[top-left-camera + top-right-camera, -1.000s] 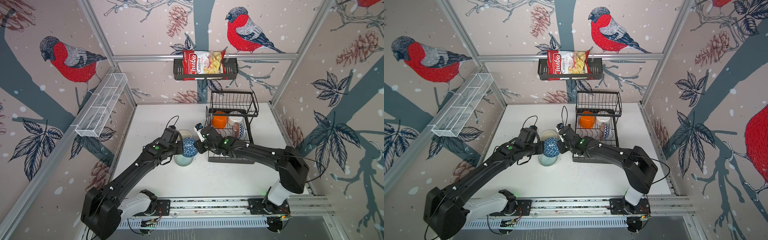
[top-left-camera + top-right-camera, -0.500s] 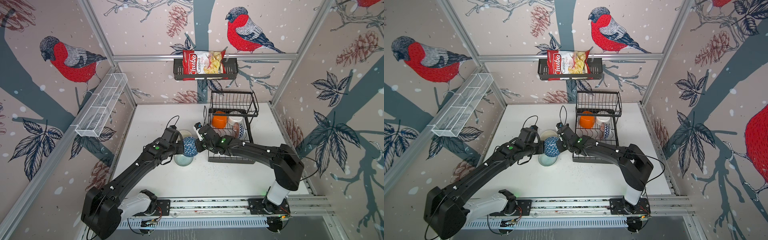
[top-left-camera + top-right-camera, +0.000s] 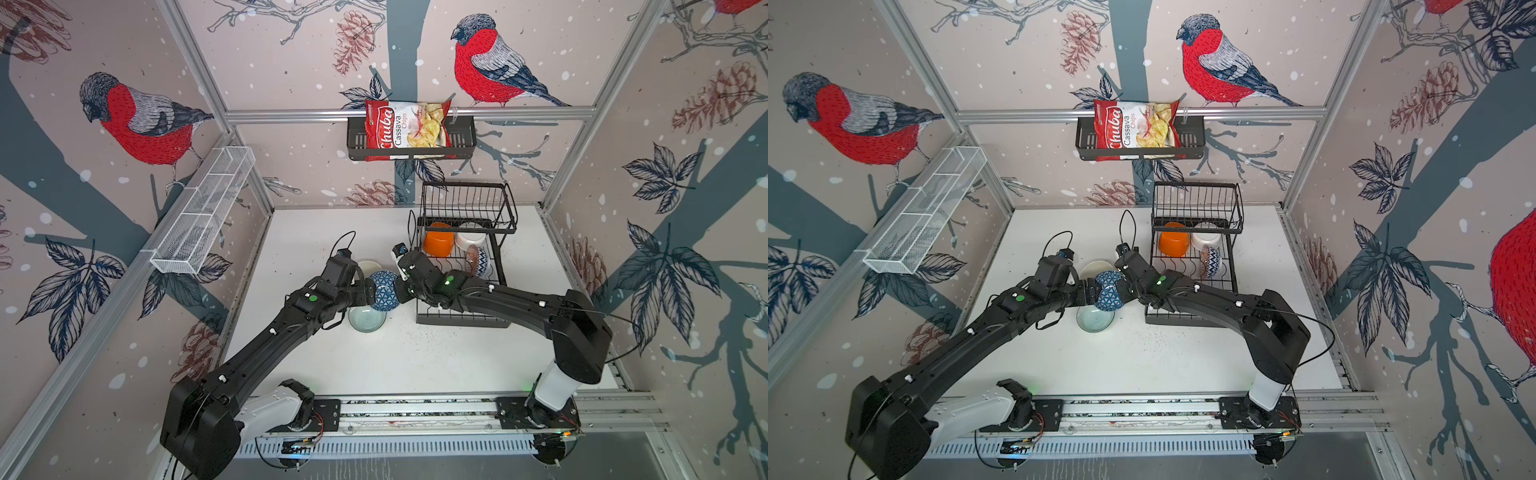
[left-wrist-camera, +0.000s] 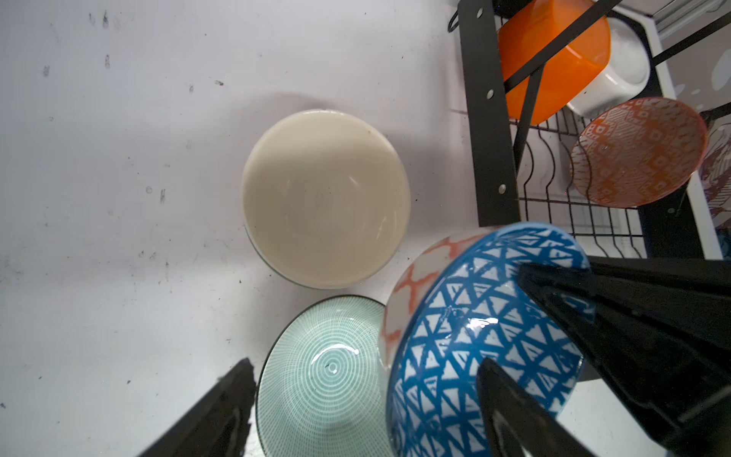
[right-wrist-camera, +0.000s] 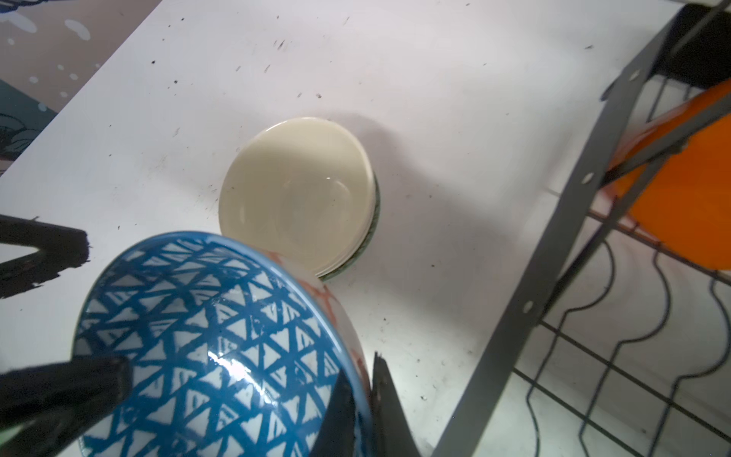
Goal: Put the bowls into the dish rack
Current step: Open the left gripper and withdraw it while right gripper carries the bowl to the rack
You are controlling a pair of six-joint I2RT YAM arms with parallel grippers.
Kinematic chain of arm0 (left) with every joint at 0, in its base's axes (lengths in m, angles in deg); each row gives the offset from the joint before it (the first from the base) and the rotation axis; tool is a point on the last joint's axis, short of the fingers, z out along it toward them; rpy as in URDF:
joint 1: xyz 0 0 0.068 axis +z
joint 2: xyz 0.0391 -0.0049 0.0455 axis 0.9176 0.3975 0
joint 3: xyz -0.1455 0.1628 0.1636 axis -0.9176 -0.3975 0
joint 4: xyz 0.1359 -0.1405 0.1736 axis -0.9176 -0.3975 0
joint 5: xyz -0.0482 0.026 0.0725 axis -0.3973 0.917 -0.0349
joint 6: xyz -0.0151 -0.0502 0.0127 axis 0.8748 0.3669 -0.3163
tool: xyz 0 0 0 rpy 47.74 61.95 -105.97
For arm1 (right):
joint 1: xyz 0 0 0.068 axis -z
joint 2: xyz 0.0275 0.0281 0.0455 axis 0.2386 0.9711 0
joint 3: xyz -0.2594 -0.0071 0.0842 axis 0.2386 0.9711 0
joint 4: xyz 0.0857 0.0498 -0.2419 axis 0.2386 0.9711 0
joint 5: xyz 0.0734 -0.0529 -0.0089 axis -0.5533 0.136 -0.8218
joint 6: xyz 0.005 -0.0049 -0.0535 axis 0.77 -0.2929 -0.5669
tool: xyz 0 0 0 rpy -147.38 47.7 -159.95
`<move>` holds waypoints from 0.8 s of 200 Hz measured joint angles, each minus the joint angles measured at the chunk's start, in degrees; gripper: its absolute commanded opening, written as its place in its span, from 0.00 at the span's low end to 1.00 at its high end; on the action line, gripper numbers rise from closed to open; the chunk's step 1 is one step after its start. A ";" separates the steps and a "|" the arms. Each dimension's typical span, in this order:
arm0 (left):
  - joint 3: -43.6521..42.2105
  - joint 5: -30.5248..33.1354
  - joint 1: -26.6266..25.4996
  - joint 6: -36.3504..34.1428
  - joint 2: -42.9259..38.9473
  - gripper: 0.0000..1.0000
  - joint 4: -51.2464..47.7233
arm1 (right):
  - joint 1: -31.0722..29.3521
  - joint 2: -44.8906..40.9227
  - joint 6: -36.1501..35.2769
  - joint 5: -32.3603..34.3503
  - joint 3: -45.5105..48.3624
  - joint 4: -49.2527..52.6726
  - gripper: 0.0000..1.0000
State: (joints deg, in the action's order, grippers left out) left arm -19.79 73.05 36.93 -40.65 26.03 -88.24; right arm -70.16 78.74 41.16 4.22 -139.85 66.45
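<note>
Right fingers pinch the rim of the blue patterned bowl, tilted above the worktop beside the dish rack; left fingers gape, holding nothing, and should back clear before it swings rackward.

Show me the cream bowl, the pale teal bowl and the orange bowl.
cream bowl (image 4: 324,198): left wrist view, inner floor.
pale teal bowl (image 4: 328,368): left wrist view, inner centre.
orange bowl (image 3: 438,246): in a top view, outer wall.

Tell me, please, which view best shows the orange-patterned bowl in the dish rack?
Left wrist view: the orange-patterned bowl faces it, close up. Both top views show it small and distant; right wrist view misses it.
</note>
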 measured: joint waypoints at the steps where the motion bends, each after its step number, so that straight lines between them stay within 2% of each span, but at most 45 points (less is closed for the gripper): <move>1: 0.00 -0.02 0.00 0.00 0.00 0.87 0.04 | -0.02 -0.07 0.11 0.15 0.02 0.02 0.00; 90: 2.58 -1.20 0.00 -1.42 2.38 0.86 3.04 | 0.59 -4.83 0.87 14.10 0.92 6.38 0.00; 160: 3.89 -3.43 -1.14 -1.90 6.54 0.86 4.37 | 6.78 -12.28 3.37 20.57 6.34 11.06 0.00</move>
State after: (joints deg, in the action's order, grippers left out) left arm -15.90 69.61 35.79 -42.55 32.57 -83.87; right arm -63.39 66.46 44.53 24.79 -133.51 77.51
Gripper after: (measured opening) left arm 0.856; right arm 0.092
